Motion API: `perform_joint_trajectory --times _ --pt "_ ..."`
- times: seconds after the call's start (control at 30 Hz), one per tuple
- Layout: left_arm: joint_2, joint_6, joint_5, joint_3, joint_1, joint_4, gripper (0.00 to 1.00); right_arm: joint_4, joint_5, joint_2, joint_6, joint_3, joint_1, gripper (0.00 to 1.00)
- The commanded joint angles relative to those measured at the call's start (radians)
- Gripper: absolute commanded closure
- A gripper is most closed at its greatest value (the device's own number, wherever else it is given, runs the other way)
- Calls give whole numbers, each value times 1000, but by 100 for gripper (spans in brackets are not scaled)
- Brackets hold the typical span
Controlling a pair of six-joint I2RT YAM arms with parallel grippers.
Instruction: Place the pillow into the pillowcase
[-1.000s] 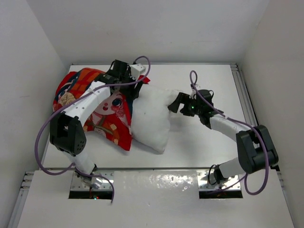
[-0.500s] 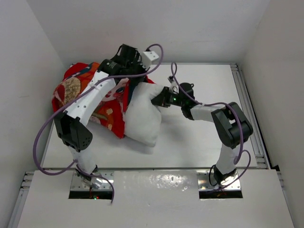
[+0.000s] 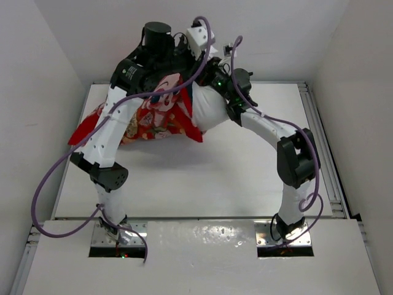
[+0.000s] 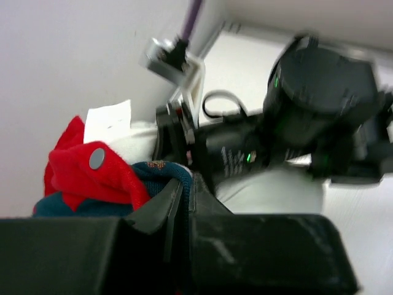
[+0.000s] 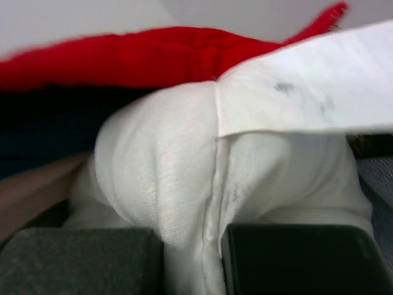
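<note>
Both arms are raised high over the back of the table. The red-orange pillowcase [image 3: 153,117] hangs from my left gripper [image 3: 184,77], its left end trailing down to the table. In the left wrist view that gripper [image 4: 184,187] is shut on the pillowcase's dark blue and red edge [image 4: 92,175]. The white pillow [image 3: 212,109] hangs partly inside the pillowcase, to its right. My right gripper [image 3: 216,83] holds the pillow's top; in the right wrist view this gripper [image 5: 193,252] is shut on a pinch of pillow fabric [image 5: 159,178] below a white label [image 5: 319,86].
The white table [image 3: 245,178] lies below the hanging load, with white walls on three sides and a metal rail [image 3: 319,135] along its right edge. The right arm's wrist [image 4: 319,110] is close in front of the left wrist camera.
Both grippers have shut, the left on the pillowcase and the right on the pillow. Both arms then lifted them off the table, up and toward the back wall.
</note>
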Motion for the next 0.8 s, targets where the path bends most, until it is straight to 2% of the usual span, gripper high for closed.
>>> perform_joint_trajectory --times 0.0,0.03,0.1,0.17,0.27,0.3,0.37,0.4,0.43,0.47,0.5,0.6,0.7,0.77 --pt "16 -203 287 108 -22 321 100 -97 236 14 -109 0 95 100" --pt "22 -242 289 123 -9 407 100 -120 309 -2 -136 -50 101 100" --pt "40 -319 315 161 23 473 100 -148 366 -18 -187 -83 136 100" --pt "46 -331 324 179 31 564 100 -200 383 -18 -282 -75 157 100" --pt "73 -363 315 209 43 669 100 -337 335 48 -374 33 181 100" --pt "76 -382 306 214 56 687 100 -383 239 69 -383 70 167 100" --pt "73 -385 271 222 89 710 100 -520 107 88 -397 144 121 78" --pt "68 -382 264 219 103 707 100 -549 -14 64 -409 138 98 60" --pt "63 -379 263 212 119 676 100 -542 -47 25 -423 67 81 20" --pt "51 -367 266 205 156 658 100 -522 -57 -28 -444 14 63 2" --pt "41 -359 266 189 170 636 100 -463 -58 -156 -508 -48 25 1" --pt "-1 -324 293 113 211 580 100 -438 -29 -374 -614 -189 -57 1" --pt "-18 -304 338 74 235 555 100 -508 -21 -478 -638 -166 -131 1" --pt "-22 -307 373 76 242 549 100 -539 -32 -484 -650 -115 -157 3"
